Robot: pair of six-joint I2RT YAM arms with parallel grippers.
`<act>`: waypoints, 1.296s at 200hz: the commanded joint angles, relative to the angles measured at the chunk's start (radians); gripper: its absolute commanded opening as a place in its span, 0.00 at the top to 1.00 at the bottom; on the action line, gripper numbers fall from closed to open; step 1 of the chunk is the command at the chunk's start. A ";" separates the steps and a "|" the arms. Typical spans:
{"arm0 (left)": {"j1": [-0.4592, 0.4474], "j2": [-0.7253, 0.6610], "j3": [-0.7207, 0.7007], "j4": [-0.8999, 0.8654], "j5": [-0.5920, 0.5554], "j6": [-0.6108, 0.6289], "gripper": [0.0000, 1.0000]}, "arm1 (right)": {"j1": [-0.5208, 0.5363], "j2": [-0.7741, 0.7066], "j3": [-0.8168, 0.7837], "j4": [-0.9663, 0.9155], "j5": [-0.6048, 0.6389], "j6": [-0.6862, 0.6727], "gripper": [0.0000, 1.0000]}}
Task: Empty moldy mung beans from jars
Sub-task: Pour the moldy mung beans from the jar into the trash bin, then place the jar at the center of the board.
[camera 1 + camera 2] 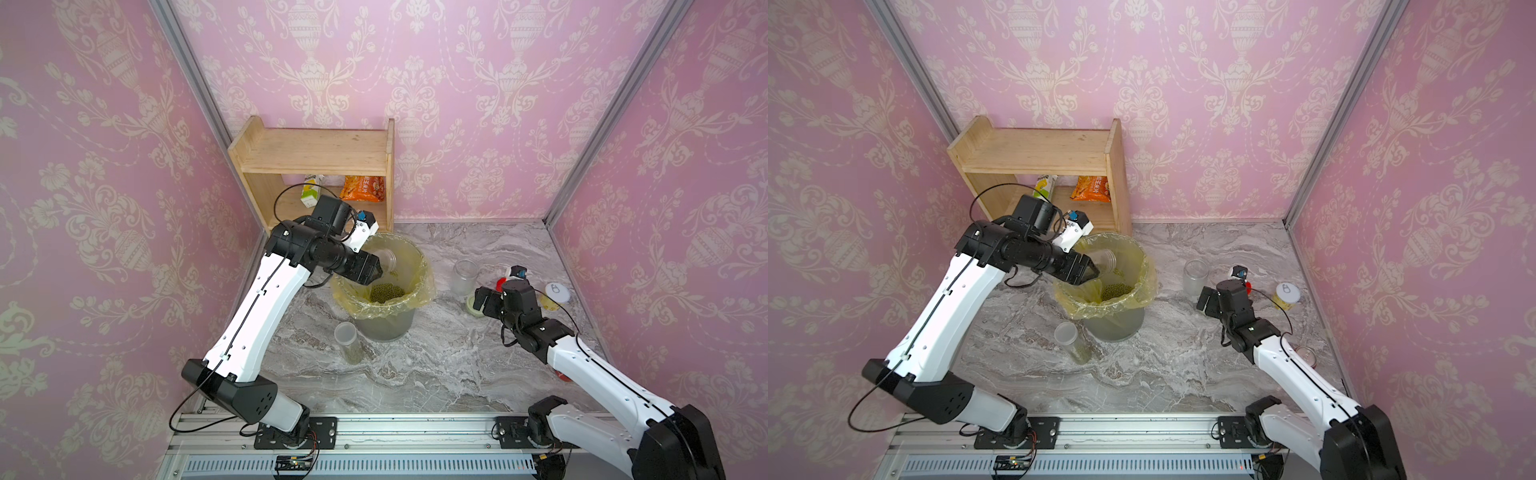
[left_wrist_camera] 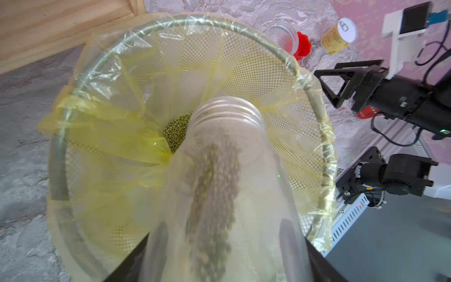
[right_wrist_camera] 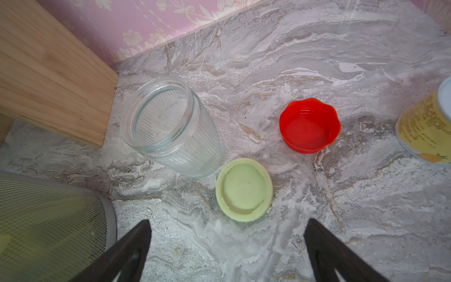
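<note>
Left wrist view: left gripper (image 2: 219,256) clamped on the tilted jar (image 2: 227,156) above the lined bin (image 2: 58,171), mung beans (image 2: 214,195) streaming toward its mouth. I'd tip steeper, mouth well inside the rim. Off right, the right gripper (image 3: 228,221) hangs spread, empty.

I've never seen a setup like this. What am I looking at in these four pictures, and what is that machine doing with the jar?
Two robot arms work at a marble table. Two pictures look down from overhead; the other two come from cameras on each arm's wrist. The left fingers grip a clear jar, tipped so mung beans pour into the yellow-bagged bin. The right fingers are open, empty, near a green lid. Nearby: an empty jar, a red lid, a slim jar with beans inside.
</note>
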 commanded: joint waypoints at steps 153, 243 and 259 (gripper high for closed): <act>-0.108 0.052 0.256 -0.131 -0.142 0.000 0.64 | -0.006 -0.064 0.007 -0.006 -0.232 0.015 0.00; -0.128 -0.399 -0.505 0.808 0.053 -0.153 0.64 | 0.011 -0.232 0.062 0.252 -0.558 0.346 0.00; -0.129 -0.392 -0.551 0.882 0.086 -0.188 0.64 | 0.025 -0.220 0.058 0.382 -0.575 0.388 0.00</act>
